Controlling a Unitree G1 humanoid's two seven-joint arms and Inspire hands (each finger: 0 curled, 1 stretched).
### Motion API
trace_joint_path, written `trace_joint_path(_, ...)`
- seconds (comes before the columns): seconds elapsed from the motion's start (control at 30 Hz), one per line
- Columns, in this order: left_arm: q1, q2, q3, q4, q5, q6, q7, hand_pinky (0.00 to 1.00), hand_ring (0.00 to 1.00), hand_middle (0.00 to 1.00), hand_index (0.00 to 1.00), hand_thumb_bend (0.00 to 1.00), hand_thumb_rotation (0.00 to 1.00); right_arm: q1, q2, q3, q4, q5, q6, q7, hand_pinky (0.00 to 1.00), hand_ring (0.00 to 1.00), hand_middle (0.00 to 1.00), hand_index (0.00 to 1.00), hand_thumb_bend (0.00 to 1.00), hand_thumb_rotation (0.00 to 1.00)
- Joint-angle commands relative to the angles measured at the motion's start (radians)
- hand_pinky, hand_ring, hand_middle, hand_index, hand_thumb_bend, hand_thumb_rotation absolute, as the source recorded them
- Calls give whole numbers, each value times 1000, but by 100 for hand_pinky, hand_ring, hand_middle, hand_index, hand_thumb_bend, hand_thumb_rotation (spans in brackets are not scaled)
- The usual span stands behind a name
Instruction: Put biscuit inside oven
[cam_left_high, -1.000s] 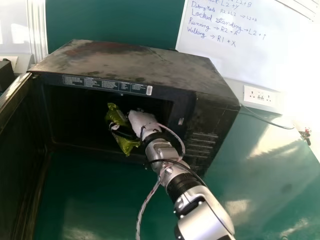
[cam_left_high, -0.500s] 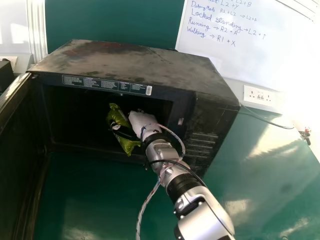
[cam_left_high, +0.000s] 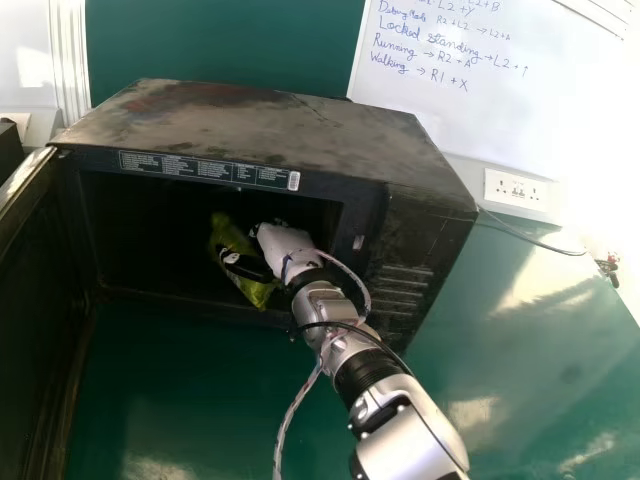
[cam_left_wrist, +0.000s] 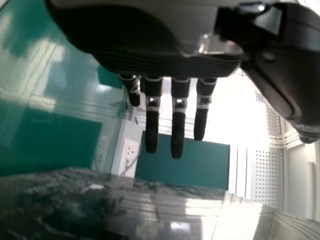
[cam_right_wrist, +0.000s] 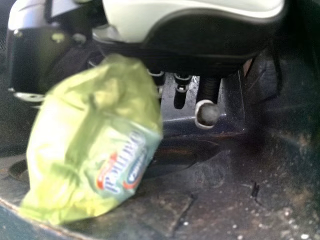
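Observation:
In the head view my right hand is inside the black oven, with the green biscuit packet at its left side and a black digit across the wrapper. The packet hangs tilted near the opening. The right wrist view has the crinkled biscuit packet at the thumb side of my right hand; the packet hides the thumb's tip and part of the fingers. My left hand is open in the left wrist view, its fingers straight and holding nothing.
The oven door stands open at the left. The oven's right side wall edges the opening close to my right wrist. A green table extends to the right, below a wall socket with a cable and a whiteboard.
The packet has swung slightly beside my right hand and looks blurred, with its wrapper turned a little. My right hand has hardly moved. The head view has shifted slightly.

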Motion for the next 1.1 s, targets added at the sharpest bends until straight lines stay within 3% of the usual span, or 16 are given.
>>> trace_joint_path(0.0,15,7,13,12,-29,13,-20,75,73,75,81,84,91,2,-15,-4,-1,4,-17,-5,0,100,94,73,100,44)
trace_joint_path(0.17,12,14,12,15,-43,22,-29,74,80,84,82,84,90,-2,-22,-5,-3,5,-31,-1,0,100,95,74,100,42)
trace_joint_path(0.27,12,17,12,19,-40,20,-40,74,79,82,83,84,90,0,-25,-3,-4,3,-38,-3,0,100,95,74,100,42)
trace_joint_path(0.47,10,10,5,7,-15,3,-41,75,73,81,82,89,94,11,-38,2,-14,-1,-61,-23,0,100,99,78,100,52)
trace_joint_path(0.63,3,15,2,14,-22,6,-45,74,72,79,82,92,96,18,-49,8,-26,-4,-79,-33,0,100,99,78,100,52)
trace_joint_path(1.07,6,14,3,0,-17,20,-30,73,81,85,83,89,96,100,-92,-1,-102,9,-135,-67,0,100,99,77,100,55)
